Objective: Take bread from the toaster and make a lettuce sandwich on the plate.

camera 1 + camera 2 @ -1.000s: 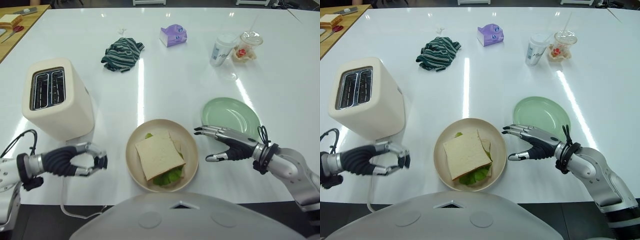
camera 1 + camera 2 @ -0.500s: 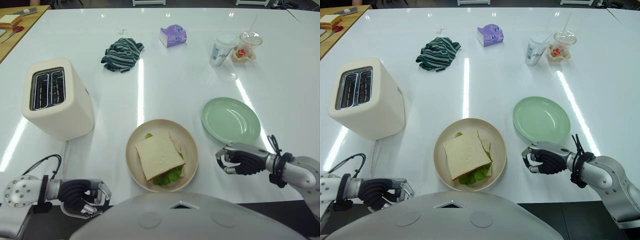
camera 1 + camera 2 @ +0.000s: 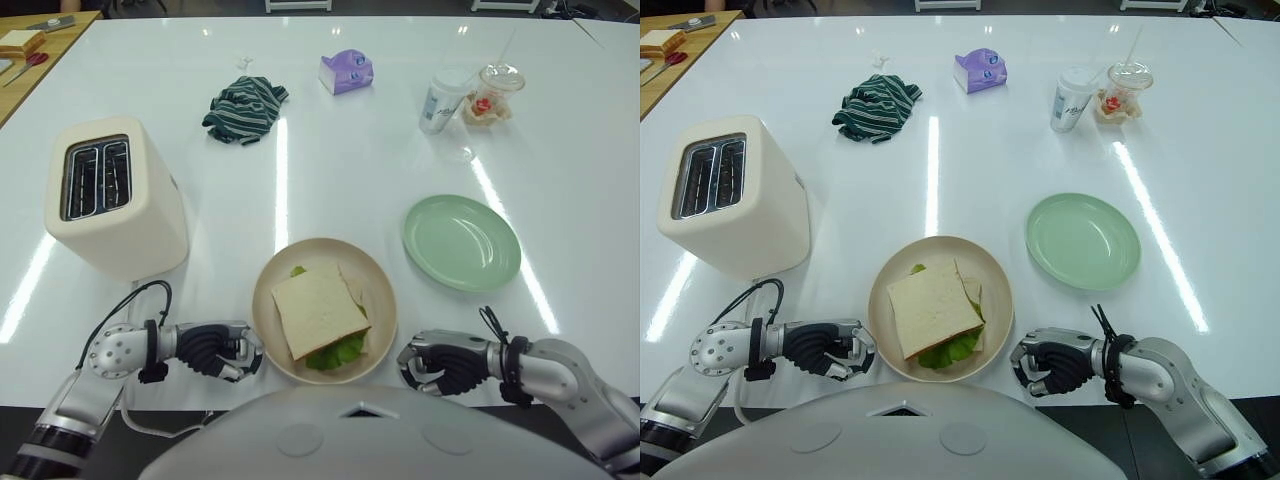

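The white-bread lettuce sandwich (image 3: pixel 318 312) is laid, seemingly complete, on the round beige plate (image 3: pixel 262 300), so the left hand (image 3: pixel 215 350) and right hand (image 3: pixel 440 362) are curled empty beside it.

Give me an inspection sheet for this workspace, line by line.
Surface: white table, glossy, with light streaks.
Job's things: toaster, slots look empty; sandwich with lettuce on the beige plate.
Clutter: green plate, striped cloth, tissue pack, paper cup, lidded plastic cup.
Hands: left hand and right hand curled, holding nothing, flanking the beige plate.
Cables: black cable loop at the left wrist; black wire at the right wrist.
Surroundings: wooden table far left, bread slice on it.
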You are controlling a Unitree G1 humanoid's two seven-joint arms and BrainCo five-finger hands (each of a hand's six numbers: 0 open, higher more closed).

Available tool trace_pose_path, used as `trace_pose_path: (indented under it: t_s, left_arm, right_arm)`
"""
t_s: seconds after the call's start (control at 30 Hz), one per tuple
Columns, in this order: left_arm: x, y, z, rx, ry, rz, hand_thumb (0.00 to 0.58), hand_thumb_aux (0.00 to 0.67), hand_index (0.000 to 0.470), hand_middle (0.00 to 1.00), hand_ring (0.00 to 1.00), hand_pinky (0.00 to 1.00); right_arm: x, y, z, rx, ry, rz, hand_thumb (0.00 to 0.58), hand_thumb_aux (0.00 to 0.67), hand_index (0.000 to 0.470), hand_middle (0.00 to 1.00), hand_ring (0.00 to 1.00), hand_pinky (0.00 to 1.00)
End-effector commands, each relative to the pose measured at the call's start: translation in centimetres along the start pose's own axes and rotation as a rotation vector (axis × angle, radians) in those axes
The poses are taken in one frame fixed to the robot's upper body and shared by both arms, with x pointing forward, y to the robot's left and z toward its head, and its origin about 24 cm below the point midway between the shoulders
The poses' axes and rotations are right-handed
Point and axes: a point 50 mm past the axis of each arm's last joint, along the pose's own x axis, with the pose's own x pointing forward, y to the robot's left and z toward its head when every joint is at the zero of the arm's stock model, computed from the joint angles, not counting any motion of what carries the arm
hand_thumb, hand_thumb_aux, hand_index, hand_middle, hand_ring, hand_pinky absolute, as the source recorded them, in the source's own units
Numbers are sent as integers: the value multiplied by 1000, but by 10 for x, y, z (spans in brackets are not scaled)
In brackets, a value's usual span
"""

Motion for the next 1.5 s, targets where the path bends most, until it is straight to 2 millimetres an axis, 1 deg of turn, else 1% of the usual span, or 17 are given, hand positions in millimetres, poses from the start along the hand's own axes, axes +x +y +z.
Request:
trace_pose_path:
  t_s: [0.03, 0.17, 0.33, 0.5, 0.63, 0.8, 1.0, 1.1, 1.23, 1.27, 1.3, 1.33, 1.37, 1.4, 1.43, 1.47, 1.5]
  left_arm:
    - [13, -26, -21, -103, 90, -96, 580, 670, 470, 1000, 1000, 1000]
    - [20, -21, -21, -92, 77, -56, 580, 670, 470, 1000, 1000, 1000]
    - [24, 4, -23, -58, 89, 88, 580, 670, 470, 1000, 1000, 1000]
    - [29, 32, -25, -18, 103, 252, 580, 670, 470, 1000, 1000, 1000]
    - [38, 59, -23, 79, 111, 403, 580, 670, 470, 1000, 1000, 1000]
    - [54, 89, -22, 159, 168, 562, 580, 670, 470, 1000, 1000, 1000]
    - [81, 113, -12, 121, 164, 622, 580, 670, 470, 1000, 1000, 1000]
    - [91, 131, -10, 84, 166, 680, 580, 670, 470, 1000, 1000, 1000]
    - [89, 157, 5, 37, 88, 848, 580, 670, 470, 1000, 1000, 1000]
    - [83, 162, 14, 34, 44, 920, 574, 604, 424, 1000, 1000, 1000]
    - [73, 165, 23, 29, -4, 1000, 474, 384, 269, 1000, 1000, 1000]
    - [63, 166, 31, 28, -43, 1063, 398, 294, 206, 1000, 1000, 1000]
    - [55, 164, 38, 32, -81, 1104, 79, 47, 33, 1000, 1000, 1000]
    - [45, 161, 47, 36, -131, 1153, 0, 0, 0, 1000, 1000, 1000]
    - [32, 156, 56, 52, -195, 1207, 0, 0, 0, 929, 929, 929]
    - [19, 151, 66, 70, -260, 1278, 0, 0, 0, 647, 647, 647]
    - [6, 143, 73, 79, -324, 1340, 0, 0, 0, 420, 420, 420]
  right_arm:
    - [12, 8, -4, 36, -3, -6, 580, 670, 470, 1000, 1000, 1000]
    - [21, 1, -5, 31, -27, -81, 580, 670, 470, 1000, 1000, 1000]
    - [36, -11, -7, -3, -32, -201, 580, 670, 470, 1000, 1000, 1000]
    - [43, -26, -12, -39, 7, -311, 580, 670, 470, 1000, 1000, 1000]
    - [49, -47, -16, -80, 46, -444, 580, 670, 470, 1000, 1000, 1000]
    - [59, -75, -19, -171, 185, -611, 580, 670, 470, 1000, 1000, 1000]
    - [77, -106, -25, -210, 270, -710, 580, 670, 470, 1000, 1000, 1000]
    - [90, -125, -29, -191, 283, -754, 580, 670, 470, 1000, 1000, 1000]
    - [94, -151, -29, -188, 285, -883, 580, 670, 470, 1000, 1000, 1000]
    - [89, -154, -24, -192, 263, -924, 580, 670, 470, 1000, 1000, 1000]
    - [83, -157, -18, -207, 239, -964, 580, 670, 470, 1000, 1000, 1000]
    - [75, -159, -13, -214, 219, -1001, 580, 670, 470, 1000, 1000, 1000]
    - [68, -161, -8, -229, 196, -1033, 580, 670, 470, 1000, 1000, 1000]
    - [57, -162, -2, -237, 172, -1085, 580, 670, 470, 1000, 1000, 1000]
    - [45, -163, 7, -259, 123, -1149, 580, 670, 470, 949, 949, 949]
    - [33, -162, 17, -274, 68, -1213, 524, 462, 324, 0, 0, 0]
    - [22, -159, 26, -273, 9, -1276, 116, 71, 50, 0, 0, 0]
